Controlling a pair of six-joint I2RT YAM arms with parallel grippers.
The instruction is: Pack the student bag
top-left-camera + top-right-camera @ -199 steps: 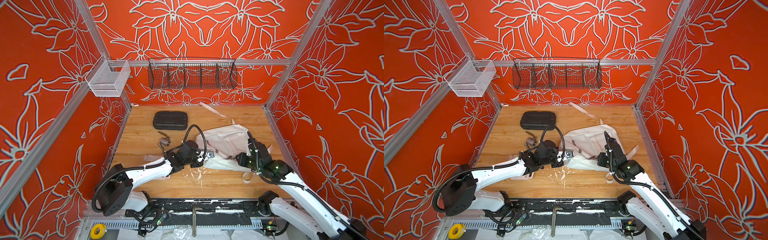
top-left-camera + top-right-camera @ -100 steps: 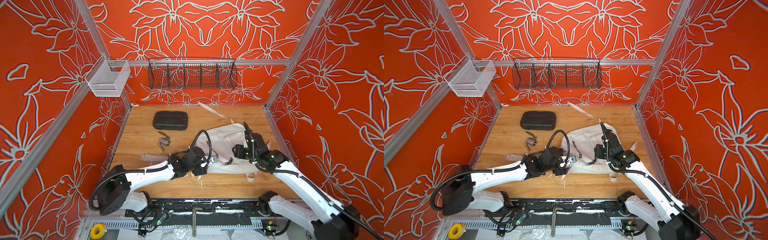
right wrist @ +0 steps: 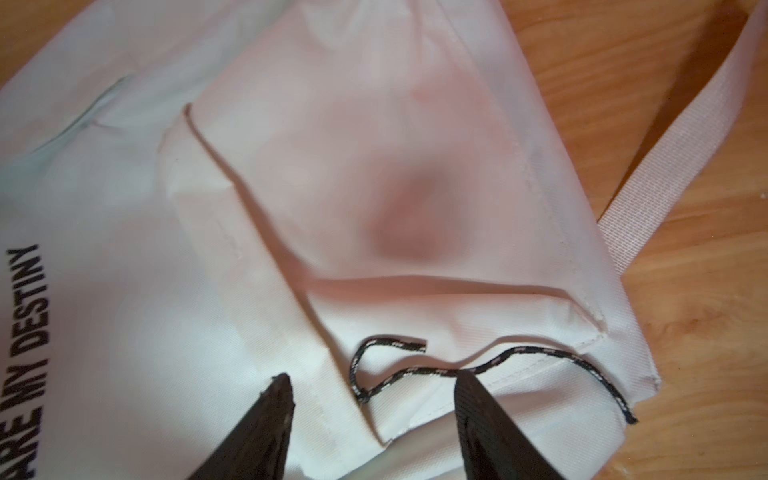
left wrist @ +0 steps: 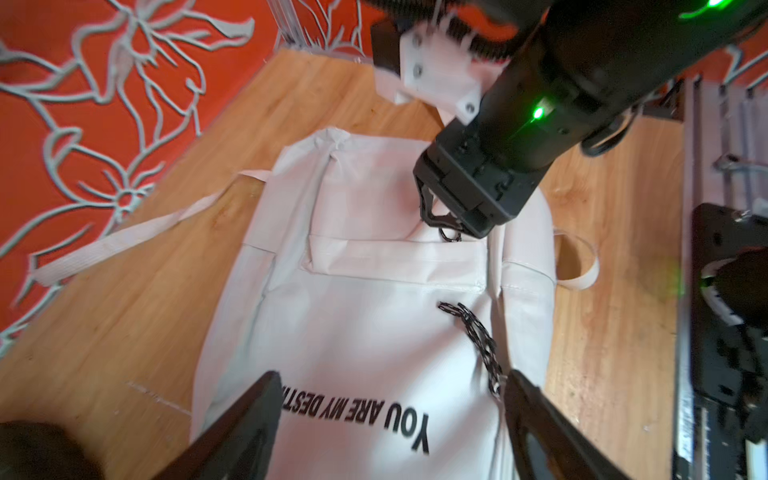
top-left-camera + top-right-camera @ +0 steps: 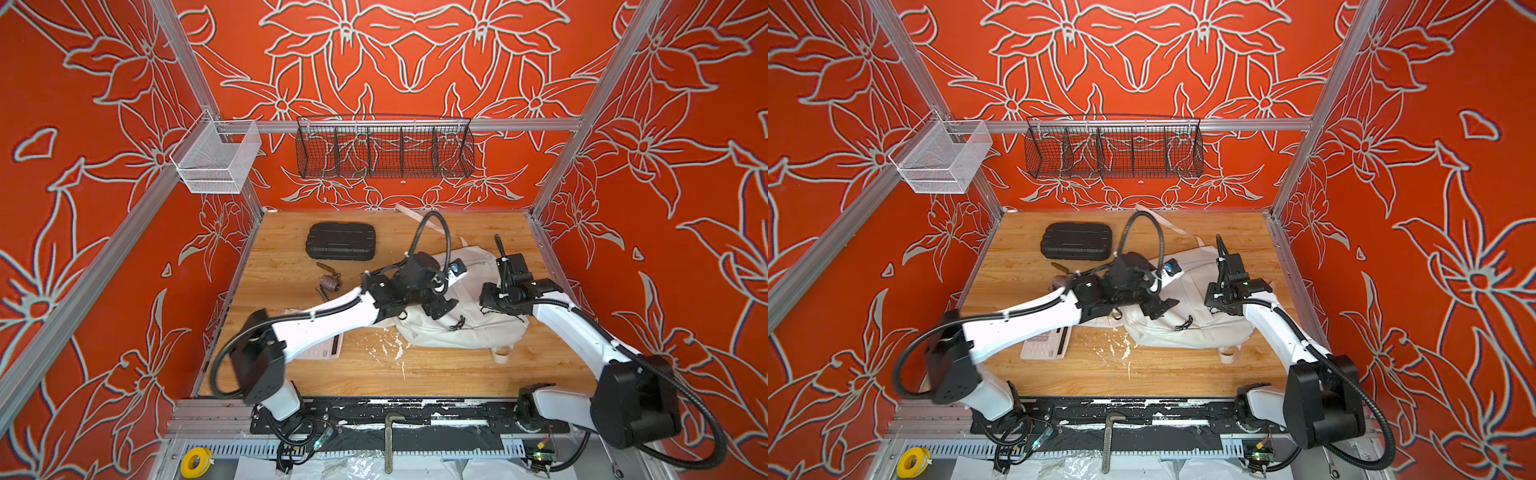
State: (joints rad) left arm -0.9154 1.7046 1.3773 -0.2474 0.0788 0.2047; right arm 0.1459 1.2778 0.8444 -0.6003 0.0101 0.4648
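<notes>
You're holding the left gripper (image 4: pixel 391 373) over the student bag (image 4: pixel 374 316) with its fingers (image 4: pixel 249 424) spread wide and gripping nothing. The bag is lying flat under them, with the "YOU ARE MY DESTINY" print (image 4: pixel 361 415) sitting between the two tips and the long cord pull (image 4: pixel 473 332) ending just beside one finger. Your right gripper (image 3: pixel 373 374) is also standing open, about medium width, with nothing pinched. The pocket cord pull (image 3: pixel 419 369) is lying loose across the gap between its fingers (image 3: pixel 266 424), and I can't tell whether it's touching one tip. The front pocket (image 3: pixel 353 166) is lying just ahead of those tips, and a webbing strap (image 3: pixel 677 145) is trailing past the bag's edge beyond them. Versus a second ago: the left gripper was shut at the bag's side edge, and it's now sitting further in over the front panel and opened up. The right fingers are standing wider than they were, and the bag is staying in roughly the same spot under both.
</notes>
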